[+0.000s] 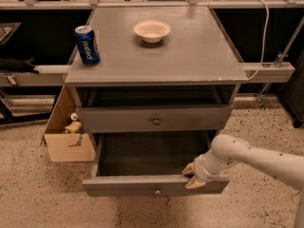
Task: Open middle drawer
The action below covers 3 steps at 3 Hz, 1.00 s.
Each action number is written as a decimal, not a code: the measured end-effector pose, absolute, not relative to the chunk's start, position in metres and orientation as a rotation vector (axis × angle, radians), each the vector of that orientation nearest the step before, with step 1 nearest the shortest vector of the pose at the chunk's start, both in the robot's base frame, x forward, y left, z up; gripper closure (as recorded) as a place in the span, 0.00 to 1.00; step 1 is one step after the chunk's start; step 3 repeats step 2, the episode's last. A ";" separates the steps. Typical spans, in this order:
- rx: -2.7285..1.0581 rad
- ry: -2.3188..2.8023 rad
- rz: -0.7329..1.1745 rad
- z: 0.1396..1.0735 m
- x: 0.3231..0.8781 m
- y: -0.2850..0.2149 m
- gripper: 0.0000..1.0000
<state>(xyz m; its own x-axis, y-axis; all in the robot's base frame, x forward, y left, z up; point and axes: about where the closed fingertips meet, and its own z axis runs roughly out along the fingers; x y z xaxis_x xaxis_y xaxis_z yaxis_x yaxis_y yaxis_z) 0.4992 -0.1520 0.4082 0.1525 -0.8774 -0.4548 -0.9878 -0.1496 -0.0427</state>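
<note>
Middle drawer (142, 158) is well out, dark inside exposed. Gripper (192, 175) is on its front lip, right of the knob (156, 192) — fingers opening at the panel edge, probably a surer pull than the tiny knob.

Low in view, the tan gripper (191, 175) joins a ribbed white wrist (205, 167); behind it, a smooth, rounded white arm (259, 156) bears faint dark specks.

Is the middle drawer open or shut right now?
Open. The middle drawer is pulled well out, its dark inside showing; the claw sits at its front rim.
</note>
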 end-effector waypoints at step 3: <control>-2.105 1.792 0.466 0.408 0.499 -0.152 0.00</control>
